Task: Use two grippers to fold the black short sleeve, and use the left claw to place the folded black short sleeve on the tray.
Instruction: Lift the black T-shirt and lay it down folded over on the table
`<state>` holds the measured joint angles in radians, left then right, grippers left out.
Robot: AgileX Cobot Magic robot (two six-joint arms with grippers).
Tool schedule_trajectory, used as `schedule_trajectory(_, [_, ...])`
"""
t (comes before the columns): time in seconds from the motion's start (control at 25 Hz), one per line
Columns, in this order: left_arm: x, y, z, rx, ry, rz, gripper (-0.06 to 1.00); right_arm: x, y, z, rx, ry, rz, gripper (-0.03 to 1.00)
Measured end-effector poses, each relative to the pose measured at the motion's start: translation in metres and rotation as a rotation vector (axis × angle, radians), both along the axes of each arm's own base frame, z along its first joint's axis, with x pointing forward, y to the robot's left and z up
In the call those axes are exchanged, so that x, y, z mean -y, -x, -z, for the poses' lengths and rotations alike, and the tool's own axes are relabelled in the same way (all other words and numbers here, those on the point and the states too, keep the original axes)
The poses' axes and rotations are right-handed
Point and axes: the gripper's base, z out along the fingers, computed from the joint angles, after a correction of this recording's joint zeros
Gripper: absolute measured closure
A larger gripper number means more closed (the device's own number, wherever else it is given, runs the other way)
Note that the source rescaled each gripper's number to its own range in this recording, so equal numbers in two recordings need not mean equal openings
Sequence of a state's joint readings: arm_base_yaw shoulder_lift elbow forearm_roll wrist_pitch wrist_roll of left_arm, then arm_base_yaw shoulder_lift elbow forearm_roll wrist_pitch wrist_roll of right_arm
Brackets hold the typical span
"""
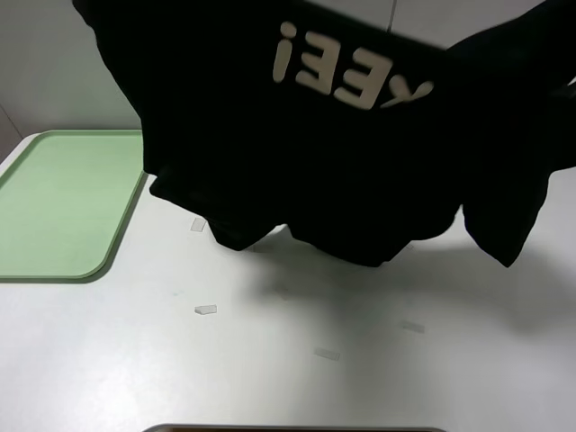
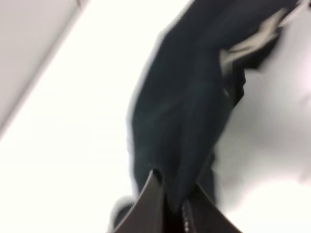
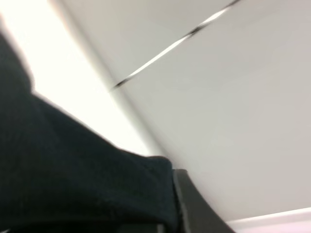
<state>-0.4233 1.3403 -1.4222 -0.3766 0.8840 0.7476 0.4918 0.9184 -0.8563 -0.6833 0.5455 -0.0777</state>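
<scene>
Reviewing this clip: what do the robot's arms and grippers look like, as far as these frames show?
Little shows. The left gripper has two flat, dark brown-black fingers tapering to points, one with small pale dots along its edge. Of the right gripper only one dark grey, wedge-shaped finger is visible. Arms, cables and markings are out of sight in every view.

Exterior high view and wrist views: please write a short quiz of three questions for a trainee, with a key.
1. True or false: the black short sleeve lies folded on the tray.
2. The pale lettering in the exterior high view reads: A upright, B upside down, C hidden.
3. Fill in: the left claw is shut on the ____.
Key: 1 false; 2 B; 3 black short sleeve.
</scene>
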Motion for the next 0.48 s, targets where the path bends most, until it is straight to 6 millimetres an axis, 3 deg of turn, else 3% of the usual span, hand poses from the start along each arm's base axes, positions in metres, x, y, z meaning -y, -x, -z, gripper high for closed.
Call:
schedule_trajectory(0.04, [-0.008,0.016,-0.021,0.095,0.045,-0.015,0.94,0.005,0.008,-0.009,0.046,-0.007,-0.001,0.97])
schedule_trajectory(0.08, [-0.012,0.022,-0.029,0.143,0.054,-0.026,0.94,0.01,0.017,-0.019,0.1,-0.02,-0.003,0.97])
schedule_trajectory(0.2, [-0.021,0.026,-0.039,0.251,0.02,-0.061,0.94,0.018,0.032,-0.049,0.24,-0.038,-0.015,0.97])
schedule_trajectory(0.36, [-0.021,0.004,-0.022,0.237,-0.088,-0.106,0.94,0.01,0.018,-0.064,0.283,-0.005,-0.028,0.97])
schedule_trajectory(0.48, [-0.015,-0.03,0.011,0.161,-0.218,-0.146,0.94,-0.006,-0.018,-0.043,0.18,0.071,-0.023,0.97])
